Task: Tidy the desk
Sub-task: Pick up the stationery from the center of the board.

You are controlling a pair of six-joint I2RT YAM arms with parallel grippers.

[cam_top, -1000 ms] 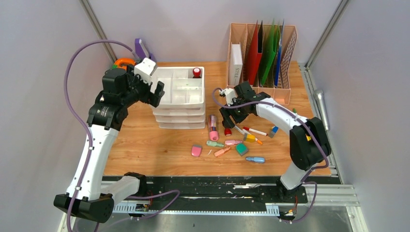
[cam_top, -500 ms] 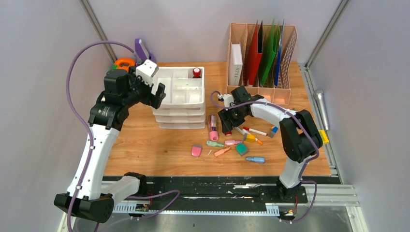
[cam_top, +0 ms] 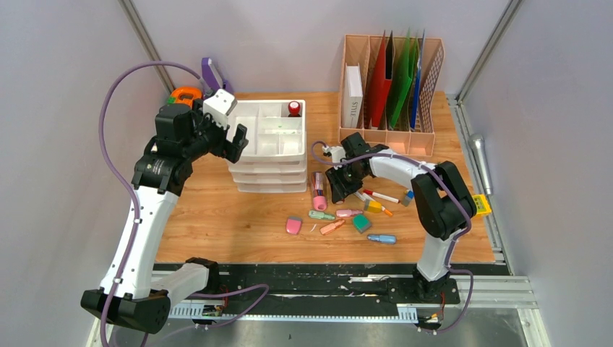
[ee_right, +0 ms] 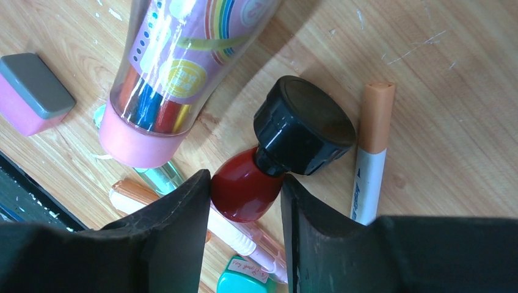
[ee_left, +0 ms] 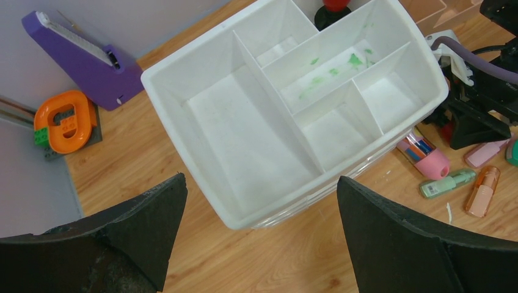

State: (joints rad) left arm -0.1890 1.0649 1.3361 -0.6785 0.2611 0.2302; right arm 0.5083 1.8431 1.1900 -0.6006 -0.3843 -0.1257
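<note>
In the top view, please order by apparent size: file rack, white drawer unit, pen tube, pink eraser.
1. file rack
2. white drawer unit
3. pen tube
4. pink eraser
The file rack stands tall, farther from the camera, yet its lead over the white drawer unit is clear.

White drawer organizer, top tray split into compartments, green smears in one. A red-and-black item stands in a far compartment, probably a bottle, too small to confirm. Near its far left corner are a purple dispenser and an orange ring-shaped piece; off to the right, a beige file holder with upright folders. In my right gripper: a red bottle with black cap, just beside a pink-capped pen tube; loose: an orange-capped marker and a grey-and-pink eraser.
</note>
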